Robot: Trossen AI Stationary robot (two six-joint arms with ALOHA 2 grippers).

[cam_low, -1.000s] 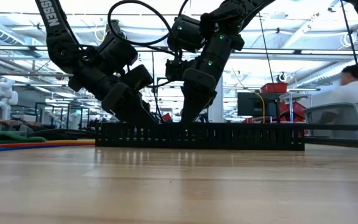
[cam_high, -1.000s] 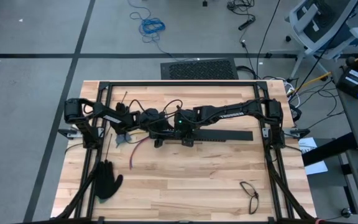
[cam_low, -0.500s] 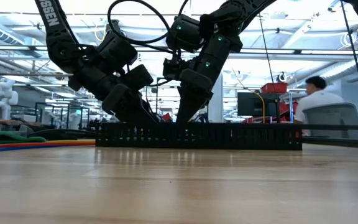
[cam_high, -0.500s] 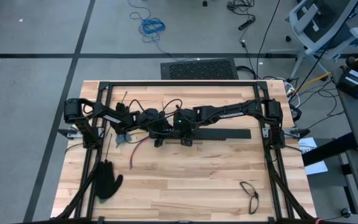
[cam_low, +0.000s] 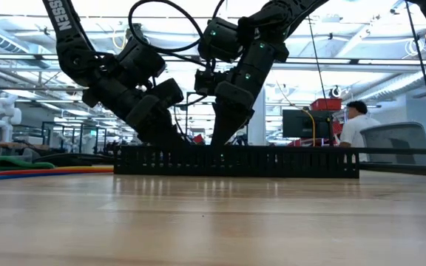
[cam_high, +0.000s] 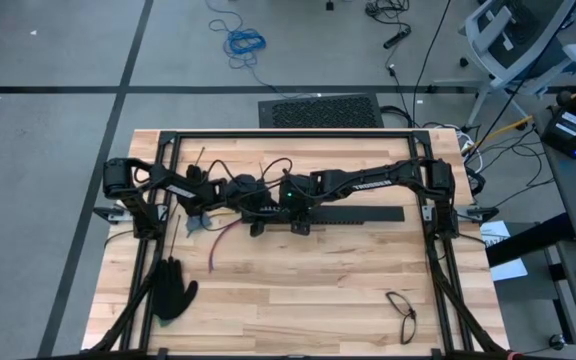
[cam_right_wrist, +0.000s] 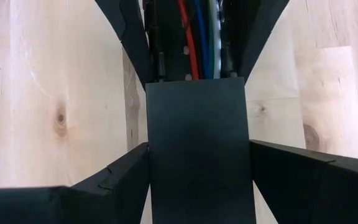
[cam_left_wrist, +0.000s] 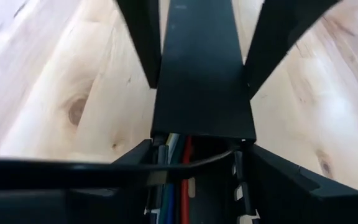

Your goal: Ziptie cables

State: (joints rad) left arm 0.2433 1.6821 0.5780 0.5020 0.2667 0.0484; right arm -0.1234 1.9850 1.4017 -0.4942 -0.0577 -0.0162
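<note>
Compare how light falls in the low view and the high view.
Low view: bright ceiling lights behind silhouette both arms, and the table mirrors pale streaks below the black slotted bar. High view: even light, no strong shadows.

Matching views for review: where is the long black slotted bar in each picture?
High: black slotted bar at table centre, under both grippers.
Low: across mid-picture.
Left wrist: centre, fingers straddling it.
Right wrist: centre.
Shared landmark: coloured cables inside it.
</note>
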